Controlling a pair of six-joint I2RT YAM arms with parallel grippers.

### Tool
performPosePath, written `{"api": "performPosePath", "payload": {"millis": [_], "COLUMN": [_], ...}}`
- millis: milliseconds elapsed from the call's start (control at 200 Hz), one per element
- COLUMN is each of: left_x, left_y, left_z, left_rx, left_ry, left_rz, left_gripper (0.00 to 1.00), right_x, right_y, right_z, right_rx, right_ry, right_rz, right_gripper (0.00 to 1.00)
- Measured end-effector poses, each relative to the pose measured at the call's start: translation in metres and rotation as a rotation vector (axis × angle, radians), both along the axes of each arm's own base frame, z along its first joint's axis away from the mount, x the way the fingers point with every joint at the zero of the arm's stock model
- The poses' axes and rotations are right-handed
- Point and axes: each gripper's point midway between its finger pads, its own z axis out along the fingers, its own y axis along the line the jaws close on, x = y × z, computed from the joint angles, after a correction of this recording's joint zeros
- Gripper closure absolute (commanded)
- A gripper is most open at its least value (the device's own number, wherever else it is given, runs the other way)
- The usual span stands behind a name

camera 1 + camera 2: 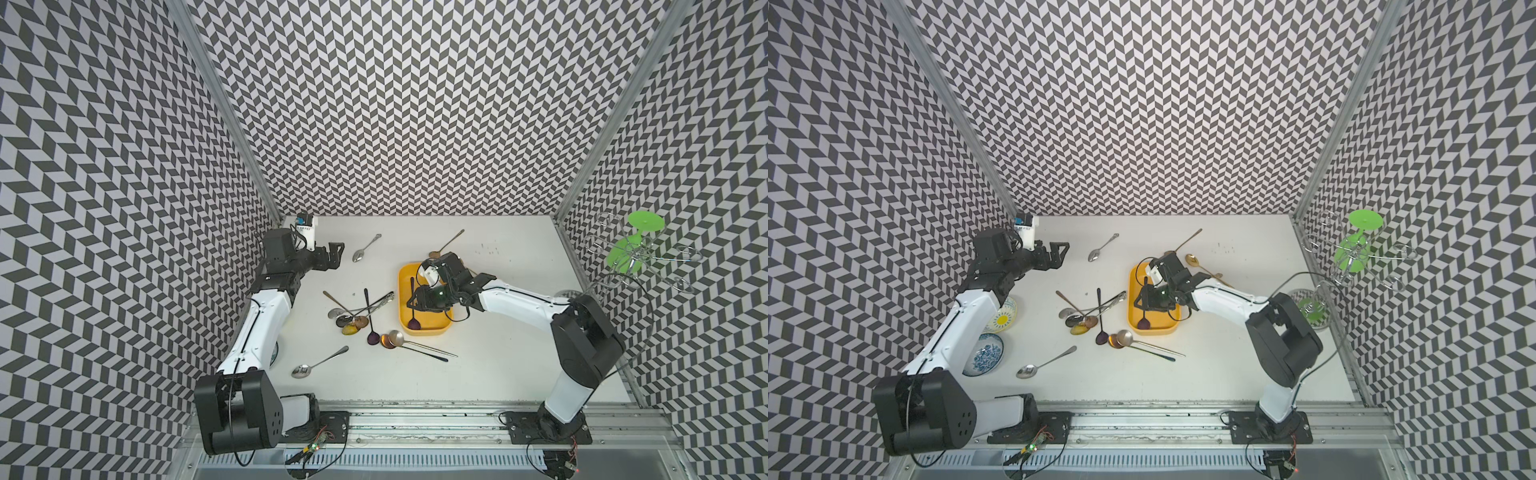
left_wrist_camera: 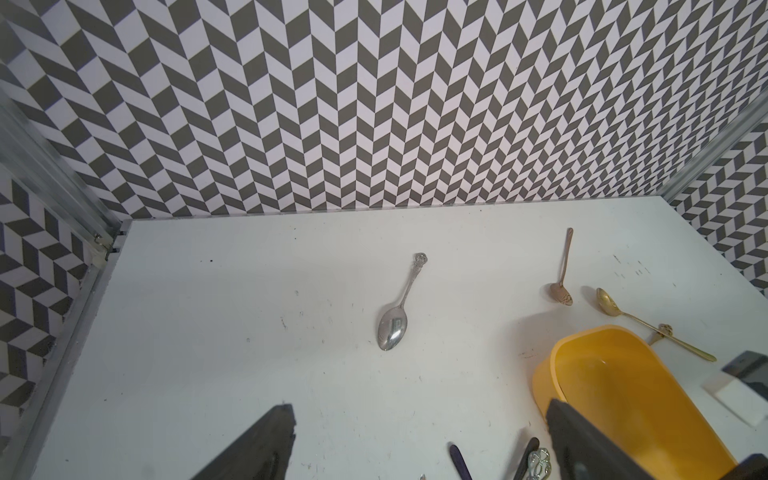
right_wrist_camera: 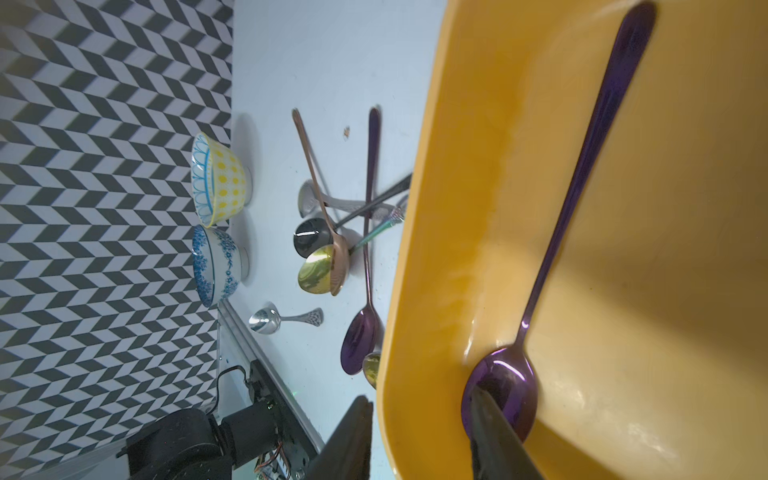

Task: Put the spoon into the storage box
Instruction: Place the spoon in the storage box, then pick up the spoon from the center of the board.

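We see purple spoon point(image 3: 582, 199) lying inside storage box point(image 3: 457, 166), on its floor. Right gripper point(image 3: 419, 395) just above bowl end, jaws parted, holding nothing. Left gripper point(image 2: 419, 407) wide, empty. We judge placing done; only withdrawal left. Other spoons point(image 1: 302, 371) on table point(image 1: 498, 340).

Both top views look steeply down from high above the near edge of the bench point(image 1: 498, 374) toward the far wall point(image 1: 415, 104), sharing the whole bench. The left wrist camera sits low by the far left corner, facing the far wall. The right wrist camera hangs close over the storage box point(image 3: 436, 249), facing the left edge; both wrist views share that box.
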Motion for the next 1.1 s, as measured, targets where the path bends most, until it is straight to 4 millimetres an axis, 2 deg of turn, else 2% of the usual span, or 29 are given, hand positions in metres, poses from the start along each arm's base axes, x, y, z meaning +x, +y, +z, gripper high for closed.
{"api": "performPosePath", "payload": {"millis": [115, 250, 481, 626, 796, 916, 1017, 1097], "left_x": [0.011, 0.024, 0.049, 0.068, 0.088, 0.103, 0.116, 0.128], "left_y": [-0.016, -0.033, -0.050, -0.060, -0.075, -0.085, -0.093, -0.097], "left_z": [0.005, 0.000, -0.024, -0.040, -0.055, -0.062, -0.069, -0.076], "left_rx": [0.061, 0.125, 0.212, 0.270, 0.316, 0.336, 0.349, 0.360], "left_ry": [-0.004, 0.015, 0.092, 0.142, 0.186, 0.204, 0.219, 0.230], "left_rz": [-0.038, -0.074, -0.108, -0.132, -0.163, -0.185, -0.199, -0.207], "left_gripper": [0.03, 0.04, 0.06, 0.05, 0.05, 0.06, 0.08, 0.10], "right_x": [0.004, 0.010, 0.028, 0.029, 0.024, 0.018, 0.014, 0.009], "right_y": [-0.010, -0.030, -0.088, -0.133, -0.182, -0.204, -0.217, -0.224], "right_z": [0.027, 0.055, 0.096, 0.118, 0.140, 0.152, 0.153, 0.144], "right_rx": [-0.008, -0.030, -0.092, -0.128, -0.201, -0.264, -0.315, -0.355], "right_ry": [-0.083, -0.177, -0.320, -0.413, -0.540, -0.626, -0.674, -0.697], "right_rz": [-0.012, -0.045, -0.165, -0.247, -0.331, -0.358, -0.369, -0.367], "right_gripper": [0.53, 0.48, 0.36, 0.28, 0.18, 0.15, 0.14, 0.14]}}
